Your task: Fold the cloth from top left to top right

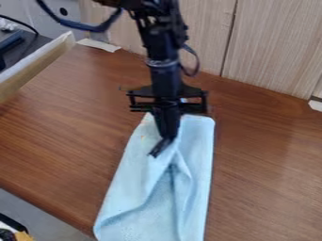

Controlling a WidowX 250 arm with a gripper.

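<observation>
See, on the flat brown wood-grained tabletop, a long, soft, light-blue cloth, from centre to near side. Looks mostly folded into a strip (rather rumpled down the middle); probably needs smoothing, then clearing away from. Over its far part, cannot tell the slender black hard-shelled gripper as spread or pinching.

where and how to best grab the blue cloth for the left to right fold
Probably the top left corner of the cloth, pinched from above and slightly from the left: it narrows to a tip there, with table just beyond its edge.
</observation>
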